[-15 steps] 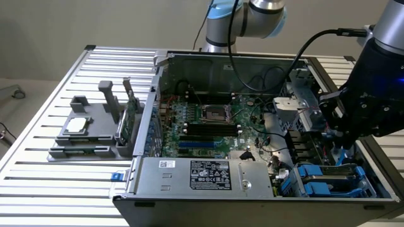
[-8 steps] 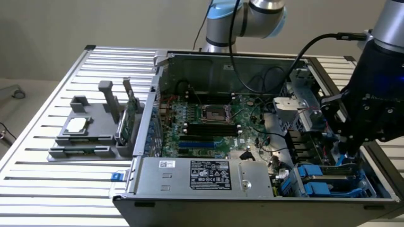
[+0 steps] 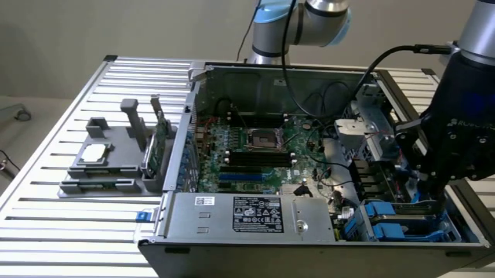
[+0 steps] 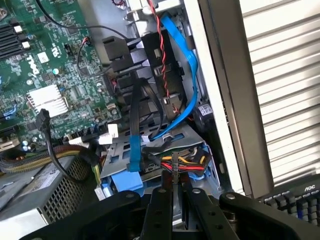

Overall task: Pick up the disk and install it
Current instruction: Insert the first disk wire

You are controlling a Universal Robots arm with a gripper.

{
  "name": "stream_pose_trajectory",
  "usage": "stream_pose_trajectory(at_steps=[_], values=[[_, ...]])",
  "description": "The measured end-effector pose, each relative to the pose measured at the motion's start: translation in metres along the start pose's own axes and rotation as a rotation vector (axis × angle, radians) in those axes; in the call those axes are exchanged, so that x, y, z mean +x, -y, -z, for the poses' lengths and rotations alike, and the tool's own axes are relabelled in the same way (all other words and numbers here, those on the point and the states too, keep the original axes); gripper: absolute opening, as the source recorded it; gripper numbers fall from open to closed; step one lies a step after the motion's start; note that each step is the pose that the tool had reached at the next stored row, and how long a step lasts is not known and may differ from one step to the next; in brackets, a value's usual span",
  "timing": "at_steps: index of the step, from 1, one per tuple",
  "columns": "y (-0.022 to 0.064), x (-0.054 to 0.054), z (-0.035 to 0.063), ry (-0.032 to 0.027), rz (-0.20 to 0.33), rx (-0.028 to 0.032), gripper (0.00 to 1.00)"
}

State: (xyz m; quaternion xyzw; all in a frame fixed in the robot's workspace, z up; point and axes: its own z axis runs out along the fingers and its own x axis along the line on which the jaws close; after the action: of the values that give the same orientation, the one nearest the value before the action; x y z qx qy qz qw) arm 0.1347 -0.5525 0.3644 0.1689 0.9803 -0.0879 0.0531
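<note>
The disk [image 3: 390, 219], grey metal framed by blue plastic, lies in the drive bay at the near corner of the open computer case [image 3: 255, 237], on the exterior view's right. My black gripper [image 3: 428, 194] hangs just above that bay, by the case's side wall. In the wrist view the blue carrier [image 4: 121, 181] and grey bay metal show beyond my gripper [image 4: 177, 212]. Its fingers [image 4: 159, 215] stand almost together with only a thin slit between them. I see something thin held in them.
Blue data cables [image 4: 182, 65] and a red-yellow power bundle [image 4: 187, 161] cross over the bay. The motherboard [image 3: 263, 150] and power supply [image 3: 247, 213] fill the case. A grey holder [image 3: 104, 168] with a green card [image 3: 160, 145] and silver chip [image 3: 94, 152] stands on the slatted table. A keyboard [image 4: 300, 197] lies outside.
</note>
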Motion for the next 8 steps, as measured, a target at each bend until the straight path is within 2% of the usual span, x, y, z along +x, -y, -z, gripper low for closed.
stream_pose_trajectory(at_steps=[6, 8], values=[[0.0020, 0.0010, -0.0002, -0.0169, 0.001, 0.0112, 0.17], [0.0023, 0.0020, -0.0003, -0.0205, 0.000, 0.0142, 0.17]])
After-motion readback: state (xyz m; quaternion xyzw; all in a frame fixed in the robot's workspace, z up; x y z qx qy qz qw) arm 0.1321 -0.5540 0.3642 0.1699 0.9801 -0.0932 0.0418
